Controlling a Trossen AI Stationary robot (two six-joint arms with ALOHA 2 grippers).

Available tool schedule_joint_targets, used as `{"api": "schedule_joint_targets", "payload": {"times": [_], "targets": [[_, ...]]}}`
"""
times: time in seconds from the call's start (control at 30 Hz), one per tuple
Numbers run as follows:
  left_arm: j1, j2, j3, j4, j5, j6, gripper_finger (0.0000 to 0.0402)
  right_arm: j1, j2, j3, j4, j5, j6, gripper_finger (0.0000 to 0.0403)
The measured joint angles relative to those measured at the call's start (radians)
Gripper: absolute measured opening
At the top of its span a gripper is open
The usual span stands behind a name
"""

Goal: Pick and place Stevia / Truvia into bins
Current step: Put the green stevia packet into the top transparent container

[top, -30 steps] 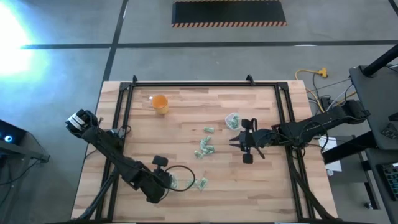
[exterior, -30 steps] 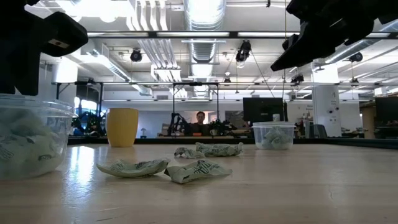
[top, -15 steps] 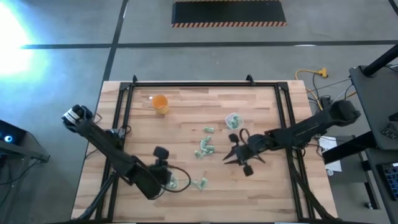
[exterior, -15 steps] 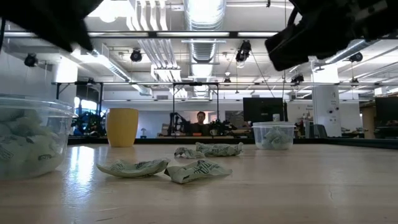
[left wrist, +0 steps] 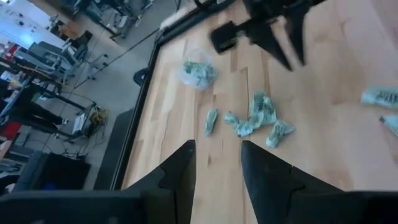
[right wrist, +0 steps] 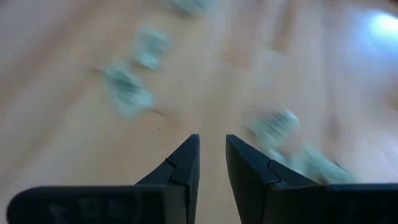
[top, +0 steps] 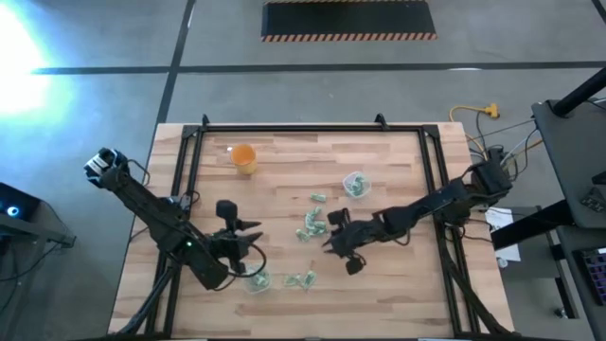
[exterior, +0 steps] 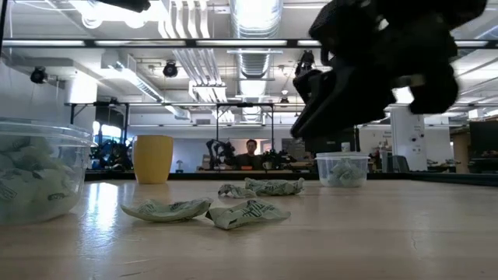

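Note:
Pale green and white sachets lie loose on the wooden table: a cluster (top: 311, 227) (left wrist: 258, 121) at its middle, a single one (top: 319, 197) behind it, and a pair (top: 303, 280) (exterior: 206, 211) near the front. One clear cup (top: 355, 185) (exterior: 342, 169) stands far right of the cluster with sachets inside. The other clear cup (top: 256, 280) (exterior: 35, 175), also part filled, stands near the front. My left gripper (top: 254, 237) (left wrist: 217, 158) is open and hovers behind the near cup. My right gripper (top: 329, 235) (right wrist: 212, 149) is open, just right of the cluster.
An orange cup (top: 244, 158) (exterior: 153, 159) stands toward the far left of the table. A black frame rail (top: 294, 127) runs along the far edge and down both sides. Bare wood lies right of the right gripper. A person sits in the room beyond the table.
My left gripper has moved from over the near cup toward the far edge and risen out of the low view. My right gripper has travelled from beside the far cup toward the table's left and near edge, reaching the sachet cluster. The sachets and cups have stayed put.

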Motion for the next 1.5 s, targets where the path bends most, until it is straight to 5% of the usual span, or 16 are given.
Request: {"api": "schedule_joint_targets", "payload": {"times": [0.13,0.47,0.73,1.5], "targets": [[0.000,0.004,-0.012,0.003,0.001,0.000,0.0111,-0.013,0.023,0.063,-0.132,0.107,0.052,0.0068],[0.000,0.008,-0.014,0.004,0.005,0.000,0.0111,-0.015,0.123,0.116,-0.139,0.108,-0.004,0.0068],[0.000,0.010,-0.014,0.009,0.009,0.000,0.0111,-0.030,0.159,0.157,-0.213,0.235,-0.001,0.0068],[0.000,0.011,-0.014,0.021,0.013,0.000,0.0111,-0.057,0.199,0.150,-0.226,0.226,0.027,0.0068]]}}
